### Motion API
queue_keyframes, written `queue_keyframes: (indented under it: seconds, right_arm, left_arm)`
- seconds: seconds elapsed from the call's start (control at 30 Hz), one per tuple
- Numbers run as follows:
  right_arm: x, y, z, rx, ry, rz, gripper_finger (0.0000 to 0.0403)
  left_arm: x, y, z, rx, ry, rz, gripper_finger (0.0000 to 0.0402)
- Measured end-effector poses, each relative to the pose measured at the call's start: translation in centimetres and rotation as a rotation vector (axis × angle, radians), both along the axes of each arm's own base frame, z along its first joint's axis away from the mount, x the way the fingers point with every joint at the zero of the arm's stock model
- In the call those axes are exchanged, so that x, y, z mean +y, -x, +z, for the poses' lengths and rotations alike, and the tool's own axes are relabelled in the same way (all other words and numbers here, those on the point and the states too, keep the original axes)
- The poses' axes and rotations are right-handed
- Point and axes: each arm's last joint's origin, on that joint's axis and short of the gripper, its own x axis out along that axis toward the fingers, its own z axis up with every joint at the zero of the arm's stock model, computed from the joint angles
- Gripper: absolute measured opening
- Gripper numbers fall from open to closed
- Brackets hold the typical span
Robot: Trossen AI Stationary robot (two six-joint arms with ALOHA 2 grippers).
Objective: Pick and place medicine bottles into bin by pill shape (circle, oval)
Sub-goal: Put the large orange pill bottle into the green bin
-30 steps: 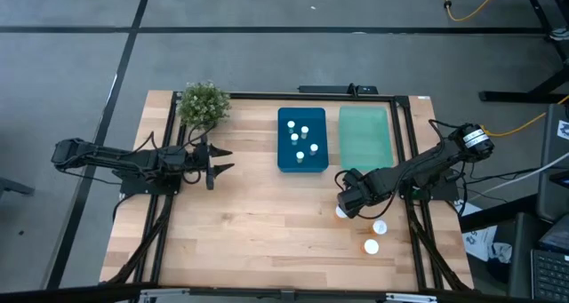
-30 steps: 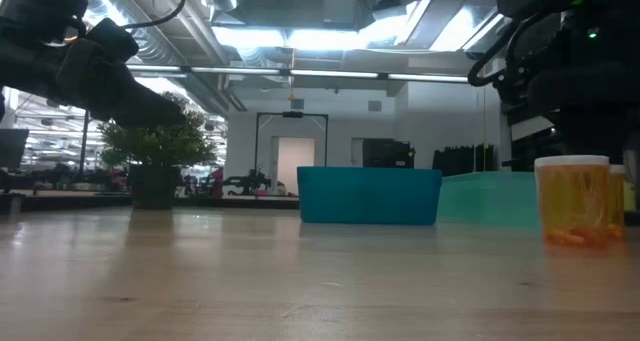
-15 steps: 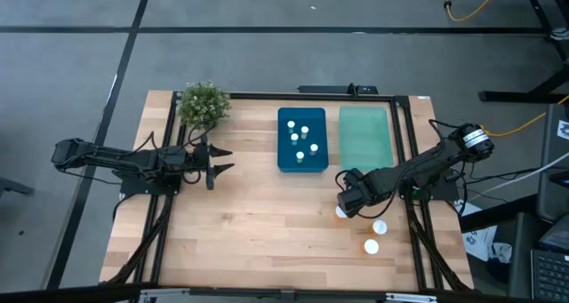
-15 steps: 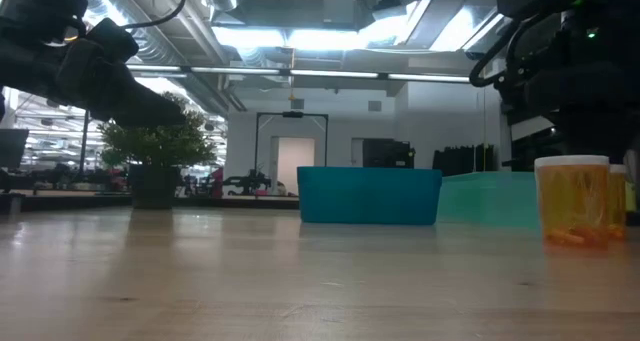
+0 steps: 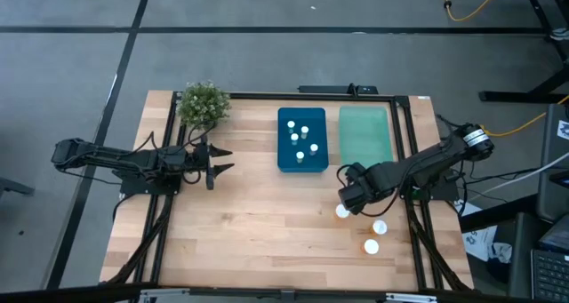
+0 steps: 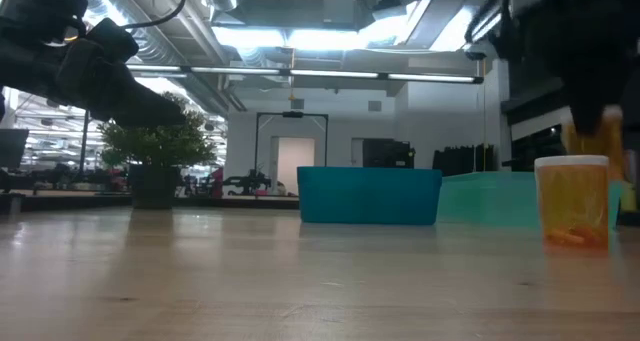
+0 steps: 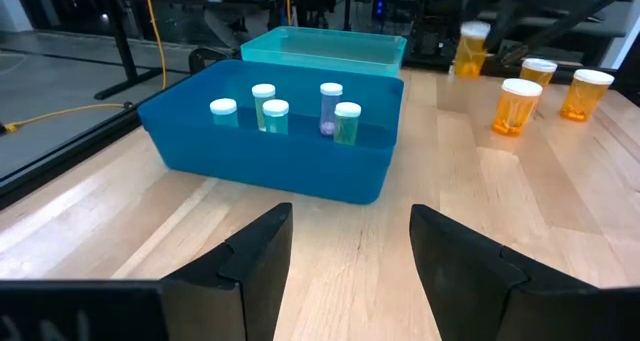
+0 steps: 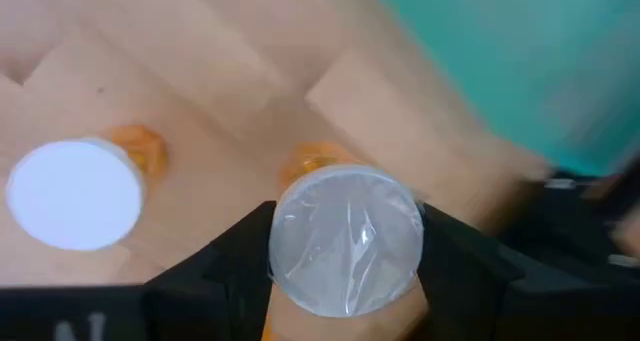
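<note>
I see my right gripper (image 8: 345, 281) clamped on an amber medicine bottle (image 8: 347, 239), held above the table (image 5: 249, 232) just in front of the teal bin (image 5: 364, 136), whose inside looks bare; the blue bin (image 5: 301, 139) beside it holds five small white-capped bottles (image 7: 275, 113); three more amber bottles (image 5: 372, 246) stand on the wood near the right gripper; my left gripper (image 5: 218, 162) waits by the potted plant (image 5: 203, 104), fingers half open.

lab/workshop | exposed ceiling ducts (image 6: 300, 26) | wooden bench (image 5: 258, 232)
</note>
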Motion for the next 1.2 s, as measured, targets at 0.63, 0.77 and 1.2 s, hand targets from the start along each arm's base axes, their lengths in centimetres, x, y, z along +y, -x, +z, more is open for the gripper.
queue_keyframes:
  seconds: [0.63,0.77,1.2]
  right_arm:
    - [-16.0,-2.9,5.1,-0.097,0.247,0.069,0.0207]
    - [-20.6,-1.6,2.5,-0.152,0.157,0.034,0.0207]
    - [-26.5,3.4,-2.9,-0.197,0.095,-0.161,0.0207]
  left_arm:
    - [0.0,0.0,0.0,0.0,0.0,0.0,0.0195]
    - [0.0,0.0,0.0,0.0,0.0,0.0,0.0195]
    - [0.0,0.0,0.0,0.0,0.0,0.0,0.0195]
